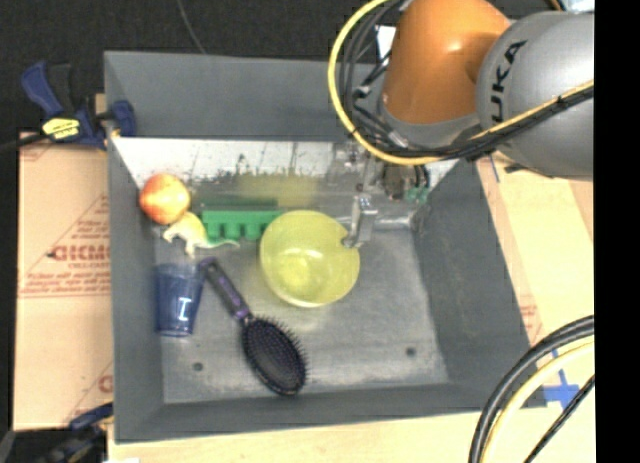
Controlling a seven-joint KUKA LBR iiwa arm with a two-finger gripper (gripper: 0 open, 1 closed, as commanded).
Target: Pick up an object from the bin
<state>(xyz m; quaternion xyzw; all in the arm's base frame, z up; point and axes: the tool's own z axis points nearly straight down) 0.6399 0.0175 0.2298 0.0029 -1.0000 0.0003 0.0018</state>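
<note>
The gripper is seen at the upper right rim of the yellow bowl, seemingly touching it. The yellow bowl is set midway in the bin. Whether the gripper is clenched cannot be told.

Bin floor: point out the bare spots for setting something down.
Bare: the floor between the yellow bowl and the right wall, and the front strip right of the hairbrush. Crowded: the left, with apple, green block, blue cup.

A red-yellow apple is seen upper L, w/ a green toothed block just to its R and a pale toy animal touching both from below — a blue cup is set lower L, a purple hairbrush angled beside it.
</note>
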